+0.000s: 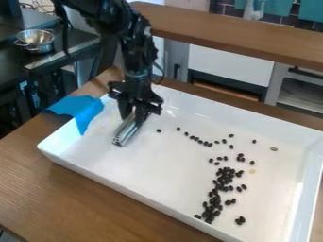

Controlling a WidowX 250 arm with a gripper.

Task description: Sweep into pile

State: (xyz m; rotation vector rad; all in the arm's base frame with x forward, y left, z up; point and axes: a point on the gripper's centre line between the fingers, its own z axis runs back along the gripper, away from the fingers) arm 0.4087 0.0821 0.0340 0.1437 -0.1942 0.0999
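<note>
The black gripper hangs over the left part of the white tray, shut on a shiny metal tool. This tool slants down toward the lower left, its lower end at or near the tray floor. Dark beans lie in a dense, uneven band on the tray's right half. A looser line of beans runs from near the gripper toward the right, with one bean just right of the gripper. Several single beans are scattered around the band.
Blue tape covers the tray's left corner. Raised walls surround the tray, which stands on a wooden table. A wooden counter runs behind, and a metal bowl sits on a dark surface at upper left.
</note>
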